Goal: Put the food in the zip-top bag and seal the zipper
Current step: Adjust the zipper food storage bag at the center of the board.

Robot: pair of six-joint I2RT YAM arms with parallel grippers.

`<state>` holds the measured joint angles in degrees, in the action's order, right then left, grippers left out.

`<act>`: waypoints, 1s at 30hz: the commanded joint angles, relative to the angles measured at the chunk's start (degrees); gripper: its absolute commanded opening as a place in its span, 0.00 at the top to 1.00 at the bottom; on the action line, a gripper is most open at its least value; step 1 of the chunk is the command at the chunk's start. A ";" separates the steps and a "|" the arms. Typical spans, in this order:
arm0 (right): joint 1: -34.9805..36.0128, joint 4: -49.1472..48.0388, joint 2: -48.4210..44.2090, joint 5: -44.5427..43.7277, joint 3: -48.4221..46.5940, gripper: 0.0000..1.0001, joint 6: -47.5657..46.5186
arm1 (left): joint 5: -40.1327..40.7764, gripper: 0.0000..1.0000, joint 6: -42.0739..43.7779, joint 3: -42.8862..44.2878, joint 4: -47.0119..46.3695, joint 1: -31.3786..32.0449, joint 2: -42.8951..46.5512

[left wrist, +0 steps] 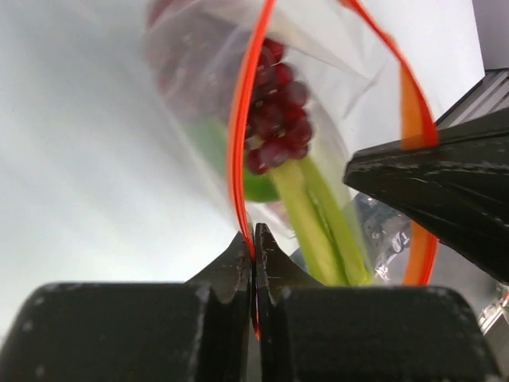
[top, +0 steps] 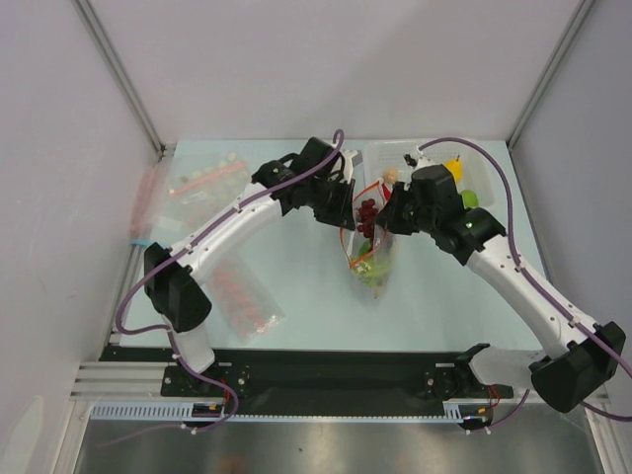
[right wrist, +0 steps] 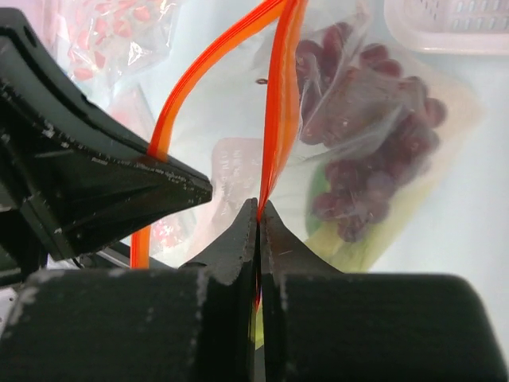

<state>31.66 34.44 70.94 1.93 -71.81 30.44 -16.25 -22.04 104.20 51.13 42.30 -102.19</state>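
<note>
The clear zip-top bag (top: 375, 259) hangs above the table between both arms. The dark grapes (top: 366, 216) and the green scallion (top: 370, 269) lie inside it; the left wrist view shows the grapes (left wrist: 274, 119) above the scallion stalk (left wrist: 318, 219). My left gripper (top: 341, 204) is shut on the red-orange zipper (left wrist: 238, 135) at one side of the mouth. My right gripper (top: 393, 212) is shut on the zipper (right wrist: 278, 103) at the other side. The mouth gapes open between them. The grapes (right wrist: 374, 119) show through the plastic in the right wrist view.
A white basket (top: 400, 158) with a yellow fruit (top: 452, 169) and a green fruit (top: 470, 198) stands at the back right. Bags printed with red dots lie at the back left (top: 202, 183) and front left (top: 242, 296).
</note>
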 commanded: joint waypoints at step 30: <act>-9.86 -12.11 -5.72 26.18 10.82 0.34 0.85 | -9.15 0.33 -8.90 -11.39 -15.98 0.76 7.62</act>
<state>22.83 28.77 67.11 22.63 -59.79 29.78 -23.24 -31.44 92.62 39.11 42.63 -96.88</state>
